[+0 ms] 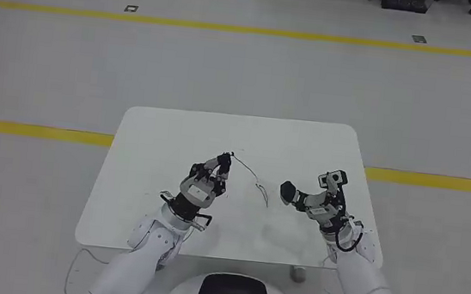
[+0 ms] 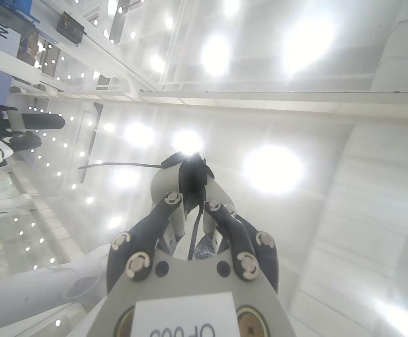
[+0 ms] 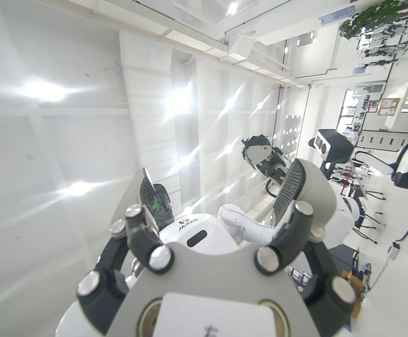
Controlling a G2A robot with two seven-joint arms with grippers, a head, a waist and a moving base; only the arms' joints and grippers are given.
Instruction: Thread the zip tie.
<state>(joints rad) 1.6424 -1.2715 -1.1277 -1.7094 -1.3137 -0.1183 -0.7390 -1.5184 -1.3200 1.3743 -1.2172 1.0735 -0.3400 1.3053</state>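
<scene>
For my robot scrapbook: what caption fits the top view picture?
Left tool pinches a thin zip tie over the white table; right tool open beside it.

- On the grey base plate of the left claw [image 2: 191,166]: white paper label [image 2: 185,319], dark characters, upside down, cut by the frame edge.
- On the base of the right claw [image 3: 220,188]: white label [image 3: 216,316], one dark stroke, not legible.
- On the far wall: brown pinboard [image 3: 388,107], sheets too small to read.
</scene>
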